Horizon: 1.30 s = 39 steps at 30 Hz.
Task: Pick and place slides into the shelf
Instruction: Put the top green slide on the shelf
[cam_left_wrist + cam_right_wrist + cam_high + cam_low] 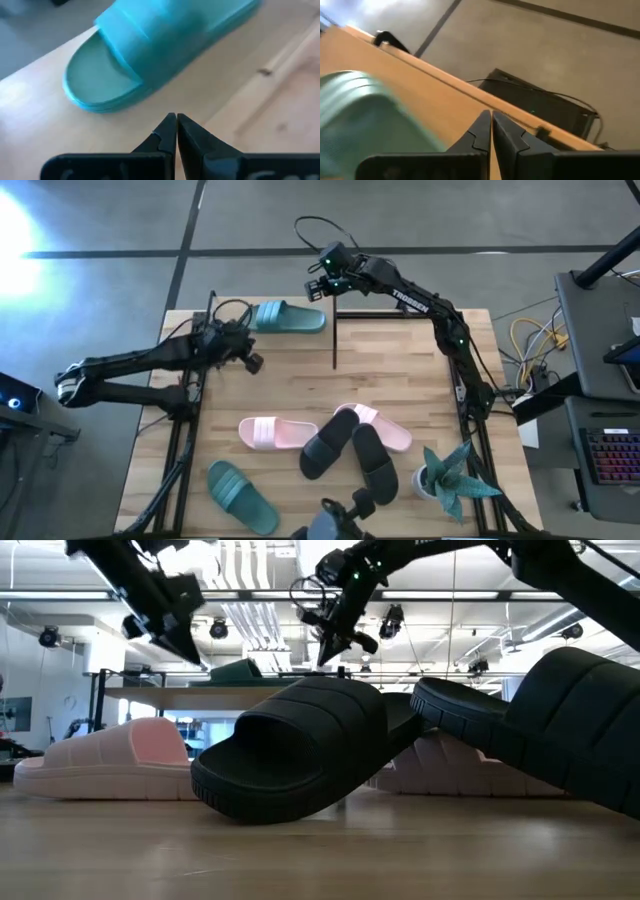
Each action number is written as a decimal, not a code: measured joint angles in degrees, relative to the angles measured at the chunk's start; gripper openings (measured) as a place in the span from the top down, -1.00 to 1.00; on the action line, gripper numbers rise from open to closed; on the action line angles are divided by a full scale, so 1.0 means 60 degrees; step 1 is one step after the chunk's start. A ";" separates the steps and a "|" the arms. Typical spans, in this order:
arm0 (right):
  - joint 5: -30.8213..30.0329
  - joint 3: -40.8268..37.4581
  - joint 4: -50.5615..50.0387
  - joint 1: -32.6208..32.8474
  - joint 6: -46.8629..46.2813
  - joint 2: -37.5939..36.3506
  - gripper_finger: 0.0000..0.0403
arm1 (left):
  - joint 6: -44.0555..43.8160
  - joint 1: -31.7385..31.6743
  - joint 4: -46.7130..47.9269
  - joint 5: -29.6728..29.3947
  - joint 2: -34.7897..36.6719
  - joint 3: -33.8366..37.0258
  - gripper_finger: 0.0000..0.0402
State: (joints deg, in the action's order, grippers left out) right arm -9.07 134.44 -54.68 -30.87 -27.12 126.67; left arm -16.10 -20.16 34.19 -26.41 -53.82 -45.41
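The wooden bench (300, 395) stands on a grey floor (110, 240). Pink, black and green slides (300, 442) lie on it; one green slide (288, 317) lies on the shelf (390, 313). Both the left gripper (252, 363) and the right gripper (315, 288) hang closed, holding nothing.

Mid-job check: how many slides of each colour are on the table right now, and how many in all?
Green slides: 2, one at the far edge, one at the near left
Pale pink slides: 2
Black slides: 2
Total: 6 slides
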 joint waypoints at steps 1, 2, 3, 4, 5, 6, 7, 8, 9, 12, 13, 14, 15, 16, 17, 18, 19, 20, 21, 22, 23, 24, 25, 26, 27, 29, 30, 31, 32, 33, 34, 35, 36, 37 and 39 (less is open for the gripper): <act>-0.0001 -0.0010 -0.0013 -0.0021 0.0101 0.0055 0.96 | 0.0083 -0.0172 -0.0193 0.0008 -0.0119 -0.0005 1.00; -0.0001 -0.0011 -0.0003 -0.0013 0.0187 0.0113 0.96 | 0.0215 -0.0349 -0.0292 0.0039 -0.0214 -0.0049 1.00; 0.0010 -0.0009 -0.0004 0.0004 0.0220 0.0151 0.96 | 0.0331 -0.0509 -0.0402 0.0084 -0.0307 -0.0103 1.00; 0.0031 -0.0012 -0.0017 0.0015 0.0274 0.0199 0.96 | 0.0479 -0.0684 -0.0499 0.0167 -0.0391 -0.0173 1.00; 0.0038 -0.0009 -0.0003 0.0025 0.0341 0.0242 0.96 | 0.0584 -0.0852 -0.0550 0.0338 -0.0501 -0.0231 1.00; 0.0052 -0.0009 -0.0006 0.0032 0.0371 0.0295 0.96 | 0.0709 -0.1017 -0.0531 0.0575 -0.0630 -0.0247 1.00; 0.0048 -0.0009 -0.0004 0.0032 0.0437 0.0355 0.96 | 0.0819 -0.1188 -0.0505 0.0873 -0.0778 -0.0248 1.00; 0.0046 -0.0008 0.0010 0.0020 0.0561 0.0421 0.96 | 0.0919 -0.1350 -0.0492 0.1200 -0.0927 -0.0248 1.00; 0.0037 -0.0012 0.0005 0.0015 0.0717 0.0465 0.96 | 0.1009 -0.1493 -0.0516 0.1451 -0.1087 -0.0239 1.00; -0.0005 -0.0016 0.0057 -0.0040 0.1053 0.0600 0.96 | 0.1045 -0.1835 -0.0592 0.1717 -0.1487 -0.0208 1.00; -0.0006 -0.0016 0.0059 -0.0049 0.1133 0.0618 0.96 | 0.1077 -0.1924 -0.0664 0.1748 -0.1571 -0.0226 1.00; -0.0006 -0.0016 0.0066 -0.0069 0.1221 0.0660 0.96 | 0.1132 -0.1998 -0.0673 0.1761 -0.1667 -0.0254 1.00; 0.0005 -0.0012 0.0087 -0.0073 0.1283 0.0704 0.96 | 0.1267 -0.2065 -0.0699 0.1785 -0.1763 -0.0282 1.00; 0.0037 -0.0012 0.0086 -0.0077 0.1344 0.0737 0.96 | 0.1353 -0.2107 -0.0736 0.1786 -0.1820 -0.0315 1.00; 0.0162 -0.0012 0.0047 -0.0088 0.1425 0.0768 0.96 | 0.1477 -0.2156 -0.0783 0.1785 -0.1880 -0.0341 1.00; 0.0341 -0.0016 0.0003 -0.0088 0.1531 0.0792 0.96 | 0.1570 -0.2192 -0.0876 0.1755 -0.1920 -0.0349 1.00; 0.0562 -0.0016 -0.0043 -0.0092 0.1634 0.0816 0.96 | 0.1626 -0.2230 -0.0976 0.1736 -0.1933 -0.0360 1.00; 0.0740 -0.0016 -0.0083 -0.0088 0.1741 0.0846 0.96 | 0.1703 -0.2275 -0.1059 0.1722 -0.1922 -0.0364 1.00; 0.0906 -0.0016 -0.0127 -0.0076 0.1806 0.0860 0.96 | 0.1765 -0.2328 -0.1130 0.1706 -0.1910 -0.0364 1.00; 0.1078 -0.0016 -0.0210 -0.0058 0.1857 0.0886 0.96 | 0.1790 -0.2379 -0.1218 0.1620 -0.1897 -0.0361 1.00; 0.1264 -0.0016 -0.0280 -0.0034 0.1884 0.0916 0.96 | 0.1796 -0.2436 -0.1305 0.1570 -0.1895 -0.0361 1.00; 0.1489 -0.0016 -0.0358 -0.0023 0.1908 0.0938 0.96 | 0.1801 -0.2498 -0.1370 0.1549 -0.1883 -0.0361 1.00; 0.1721 -0.0016 -0.0430 0.0016 0.1975 0.0972 0.96 | 0.1834 -0.2584 -0.1414 0.1513 -0.1858 -0.0368 1.00; 0.1931 -0.0016 -0.0453 0.0041 0.2065 0.0991 0.96 | 0.1847 -0.2671 -0.1464 0.1514 -0.1844 -0.0375 1.00; 0.2157 -0.0016 -0.0451 0.0076 0.2166 0.0994 0.96 | 0.1847 -0.2755 -0.1514 0.1511 -0.1840 -0.0375 1.00; 0.2667 -0.0016 -0.0436 0.0162 0.2367 0.0994 0.96 | 0.1849 -0.2865 -0.1633 0.1515 -0.1907 -0.0372 1.00; 0.2944 -0.0016 -0.0436 0.0217 0.2453 0.0994 0.96 | 0.1849 -0.2912 -0.1632 0.1523 -0.1957 -0.0368 1.00; 0.3293 -0.0016 -0.0436 0.0281 0.2533 0.0994 0.96 | 0.1847 -0.2950 -0.1631 0.1532 -0.2011 -0.0364 1.00; 0.3584 -0.0016 -0.0443 0.0360 0.2609 0.0994 0.96 | 0.1849 -0.2965 -0.1646 0.1547 -0.2082 -0.0364 1.00; 0.3821 -0.0016 -0.0466 0.0451 0.2634 0.0994 0.96 | 0.1847 -0.2967 -0.1691 0.1551 -0.2173 -0.0364 1.00; 0.3970 -0.0016 -0.0488 0.0540 0.2639 0.0994 0.96 | 0.1847 -0.2967 -0.1792 0.1544 -0.2263 -0.0364 1.00; 0.4074 -0.0016 -0.0495 0.0645 0.2639 0.0994 0.96 | 0.1847 -0.2967 -0.1914 0.1537 -0.2350 -0.0364 1.00; 0.4114 -0.0016 -0.0476 0.0752 0.2640 0.0994 0.96 | 0.1848 -0.2971 -0.2077 0.1518 -0.2437 -0.0364 1.00; 0.4118 -0.0016 -0.0483 0.0864 0.2680 0.0994 0.96 | 0.1847 -0.2974 -0.2266 0.1500 -0.2545 -0.0364 1.00; 0.4102 -0.0016 -0.0493 0.1111 0.2982 0.0994 0.96 | 0.1847 -0.2978 -0.2687 0.1507 -0.2766 -0.0364 1.00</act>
State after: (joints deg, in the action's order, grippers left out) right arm 15.54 134.34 -57.64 -24.20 -9.23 132.64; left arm -5.02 -38.02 18.06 -17.37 -70.42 -47.59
